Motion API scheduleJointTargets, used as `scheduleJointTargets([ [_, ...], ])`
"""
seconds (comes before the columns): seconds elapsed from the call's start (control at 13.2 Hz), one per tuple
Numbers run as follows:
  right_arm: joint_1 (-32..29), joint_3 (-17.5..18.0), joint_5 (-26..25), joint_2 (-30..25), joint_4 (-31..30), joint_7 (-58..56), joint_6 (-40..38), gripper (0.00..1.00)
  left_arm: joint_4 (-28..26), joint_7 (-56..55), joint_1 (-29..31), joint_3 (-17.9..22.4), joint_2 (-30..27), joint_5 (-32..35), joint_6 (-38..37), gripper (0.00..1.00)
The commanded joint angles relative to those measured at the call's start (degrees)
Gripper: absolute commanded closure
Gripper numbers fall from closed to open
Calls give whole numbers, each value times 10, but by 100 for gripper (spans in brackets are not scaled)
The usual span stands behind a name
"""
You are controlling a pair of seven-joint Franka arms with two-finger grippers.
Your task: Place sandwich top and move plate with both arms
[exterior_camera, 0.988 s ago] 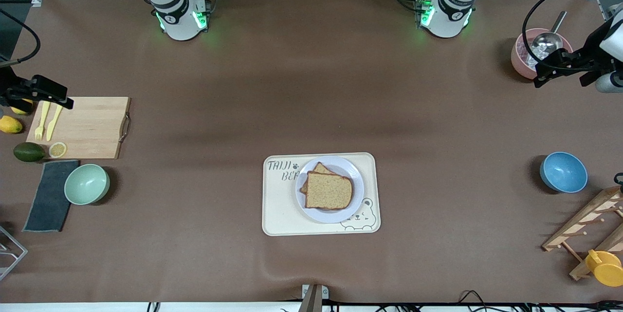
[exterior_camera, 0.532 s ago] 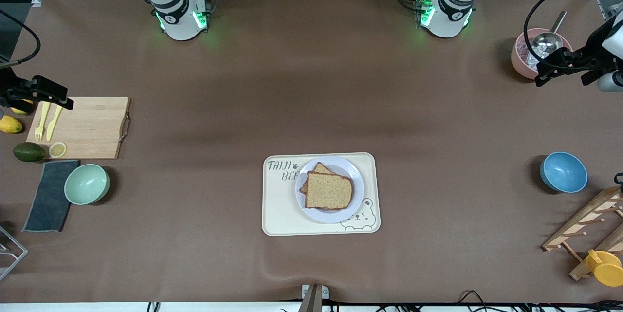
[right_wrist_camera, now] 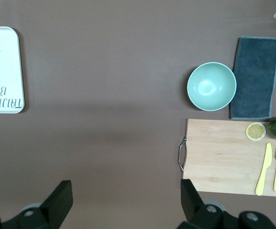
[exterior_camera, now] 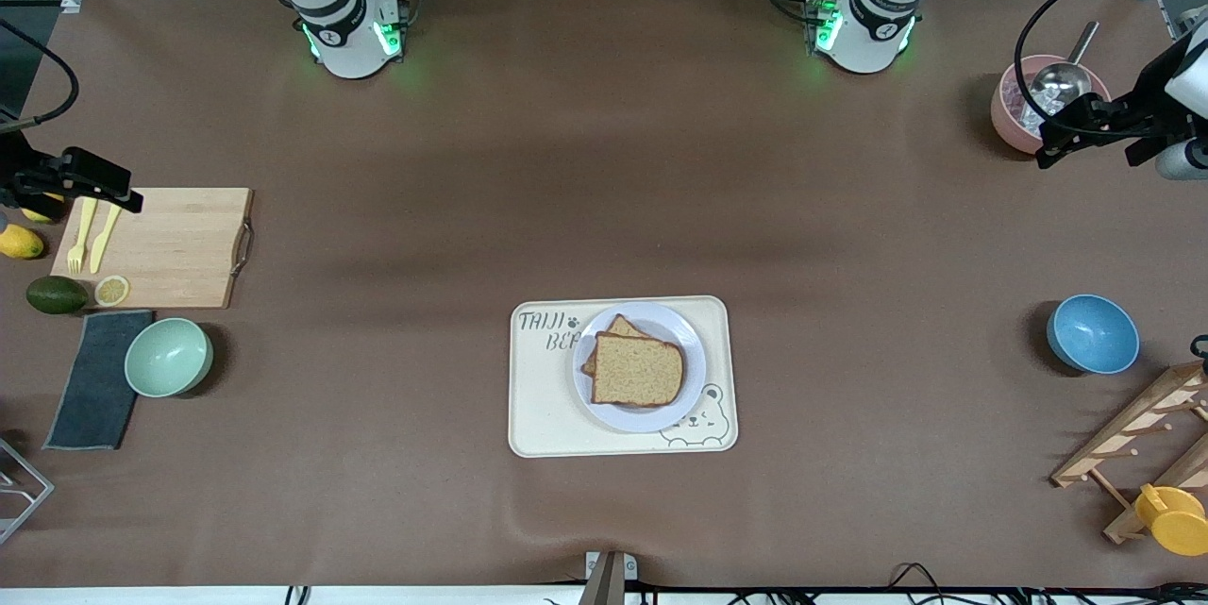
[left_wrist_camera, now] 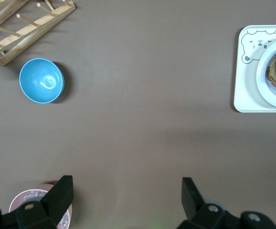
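Lying on the small round pale lavender-white plate (exterior_camera: 639, 367), the light brown wholemeal sandwich top (exterior_camera: 638, 370) already covers the lower slice; the plate sits on the cream rectangular tray with a bear drawing (exterior_camera: 538, 416), midway between the two ends of the table. Both black grippers are far from it. The left gripper (exterior_camera: 1065, 131) hangs with spread fingers, grasping nothing, over the pink bowl with a metal scoop (exterior_camera: 1015, 109). The right gripper (exterior_camera: 102, 190), also spread and empty, hangs over the wooden cutting board (exterior_camera: 179, 246). Neither arm looks clearly nearer, so I judge each must travel inward to its own side of the plate.
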Motion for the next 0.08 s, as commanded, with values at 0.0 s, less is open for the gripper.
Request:
scheduleJointTargets([
  [0.0,-10,9,-10,-1,0,9,1,0,18,-4,1,1,8,-7,-13,0],
])
